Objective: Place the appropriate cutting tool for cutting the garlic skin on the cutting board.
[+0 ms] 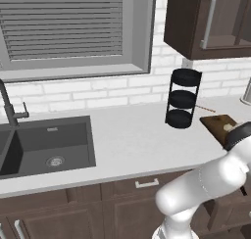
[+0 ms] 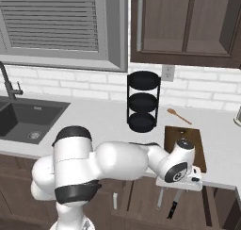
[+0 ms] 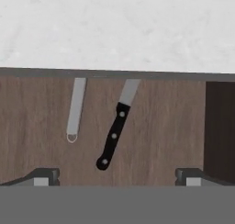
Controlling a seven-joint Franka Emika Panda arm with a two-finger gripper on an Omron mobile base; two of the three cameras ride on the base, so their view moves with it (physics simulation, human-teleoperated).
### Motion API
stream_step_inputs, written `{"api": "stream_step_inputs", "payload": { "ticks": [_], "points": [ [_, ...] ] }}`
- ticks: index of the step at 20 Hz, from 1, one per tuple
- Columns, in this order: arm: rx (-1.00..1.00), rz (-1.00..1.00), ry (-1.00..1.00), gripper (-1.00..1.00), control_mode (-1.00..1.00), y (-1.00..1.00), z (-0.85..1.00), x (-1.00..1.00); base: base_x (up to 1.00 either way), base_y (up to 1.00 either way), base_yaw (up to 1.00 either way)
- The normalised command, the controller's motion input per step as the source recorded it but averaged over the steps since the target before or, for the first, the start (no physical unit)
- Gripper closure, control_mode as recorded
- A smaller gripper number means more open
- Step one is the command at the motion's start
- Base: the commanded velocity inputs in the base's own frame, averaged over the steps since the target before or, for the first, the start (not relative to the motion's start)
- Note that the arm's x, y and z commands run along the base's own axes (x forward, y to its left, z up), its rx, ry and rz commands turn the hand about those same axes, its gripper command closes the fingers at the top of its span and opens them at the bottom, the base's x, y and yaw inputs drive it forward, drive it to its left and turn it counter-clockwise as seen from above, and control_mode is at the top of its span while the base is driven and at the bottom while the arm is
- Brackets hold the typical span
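Observation:
A knife (image 3: 113,138) with a black riveted handle lies on a brown wooden surface below the counter edge, and its blade runs under that edge. Beside it lies a slim grey tool (image 3: 75,110). My gripper (image 3: 117,177) hangs over them, open, with the fingertips (image 3: 46,176) wide apart and nothing between them. From the right base view, my hand (image 2: 181,178) sits just past the counter's front edge, above the knife (image 2: 172,209). The dark brown cutting board (image 2: 184,149) lies on the counter behind the hand. A small pale garlic (image 1: 228,128) rests on the cutting board (image 1: 215,121).
A black three-tier rack (image 2: 143,102) stands left of the board, with a wooden spoon (image 2: 179,116) behind it. The sink (image 1: 46,147) is far to the left. Wall cabinets (image 2: 186,26) hang above. A dark panel (image 3: 220,126) borders the wooden surface at the right.

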Motion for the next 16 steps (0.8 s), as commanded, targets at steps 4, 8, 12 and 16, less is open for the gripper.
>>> {"api": "stream_step_inputs", "payload": {
  "ticks": [4, 8, 12, 16],
  "points": [
    [0.00, -0.03, 0.00, -1.00, -1.00, 0.00, -0.43, -0.02, 0.00, 0.00, 0.00],
    [0.00, -0.06, 0.00, -1.00, -1.00, 0.00, -0.38, -0.15, 0.00, 0.00, 0.00],
    [0.00, -0.07, 0.05, -1.00, -1.00, 0.00, -0.36, -0.19, 0.00, 0.00, 0.00],
    [0.00, -0.03, 0.09, -1.00, -1.00, 0.00, -0.33, -0.30, 0.00, 0.00, 0.00]
  ]
}}
